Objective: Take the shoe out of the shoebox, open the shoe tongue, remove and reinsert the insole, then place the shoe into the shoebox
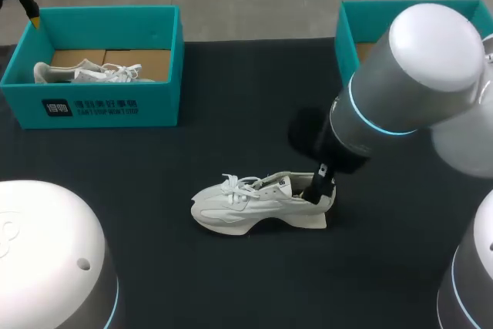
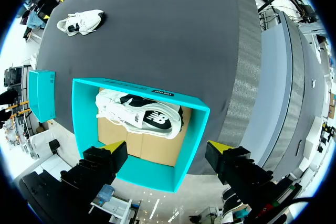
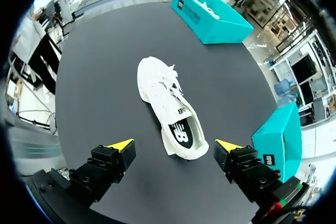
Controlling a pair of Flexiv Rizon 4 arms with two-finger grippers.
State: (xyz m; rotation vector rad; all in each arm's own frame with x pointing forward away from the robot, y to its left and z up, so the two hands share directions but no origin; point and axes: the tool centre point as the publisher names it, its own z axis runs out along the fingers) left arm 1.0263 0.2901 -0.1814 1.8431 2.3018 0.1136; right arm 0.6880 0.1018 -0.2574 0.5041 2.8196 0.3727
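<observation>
A white shoe (image 1: 258,202) lies on its sole in the middle of the black table, toe to the left and laces loose. My right gripper (image 3: 175,145) hangs open just above its heel, one yellow-tipped finger on each side. The insole (image 3: 184,132) shows inside the shoe's opening. In the head view a dark finger (image 1: 320,186) of this gripper stands by the heel. My left gripper (image 2: 169,148) is open above the teal shoebox (image 1: 100,109) at the back left. That box holds a second white shoe (image 2: 139,114). Nothing is between either gripper's fingers.
A second teal box (image 1: 362,21) stands at the back right, partly hidden by my right arm (image 1: 416,75). The left arm's base (image 1: 46,260) fills the near left corner.
</observation>
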